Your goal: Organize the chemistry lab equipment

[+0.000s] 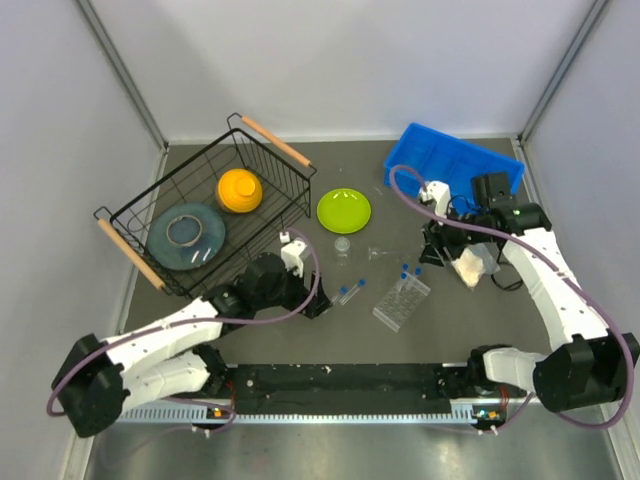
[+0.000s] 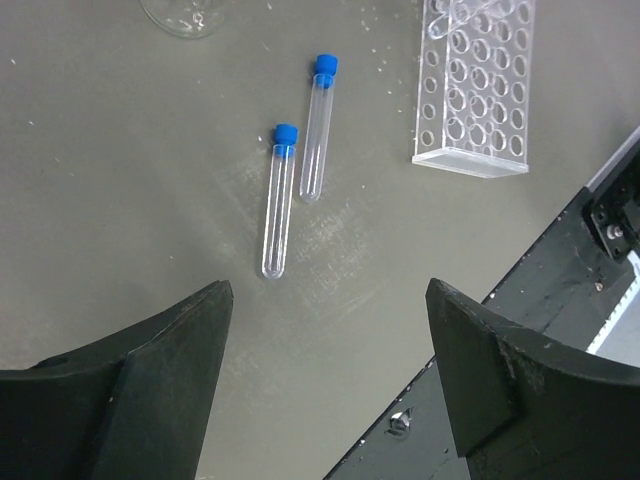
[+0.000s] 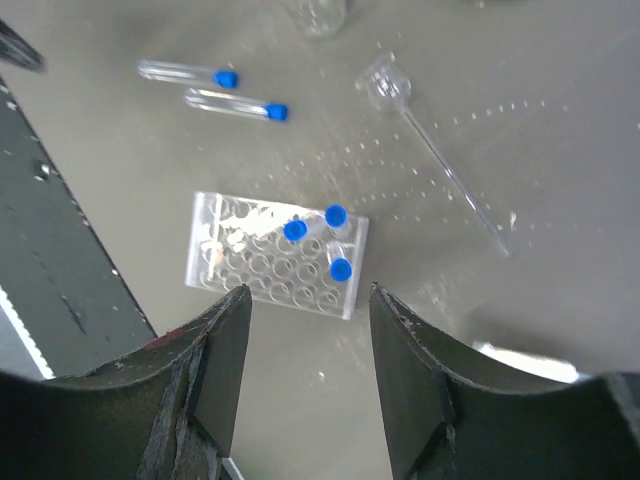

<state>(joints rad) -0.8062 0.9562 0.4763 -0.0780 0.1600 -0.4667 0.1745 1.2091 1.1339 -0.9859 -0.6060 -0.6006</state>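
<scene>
Lying loose at 9 o'clock of the grid rack (image 2: 472, 155) are two blue-capped tubes (image 2: 279, 205), while three more tubes (image 3: 336, 216) are standing in its holes; the left gripper (image 2: 328, 300) and right gripper (image 3: 308, 295) are hovering, the left's fingers spread wide, the right's about half open, holding nothing.

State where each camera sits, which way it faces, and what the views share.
Top external: above and behind the bases, looking down on the table; both arms show.
Left wrist: on the left arm, looking down past the open left tool at two lying tubes and the rack.
Right wrist: on the right arm, looking down past the open right tool at the rack.
Shared: both wrist views show the rack and the lying tubes.
</scene>
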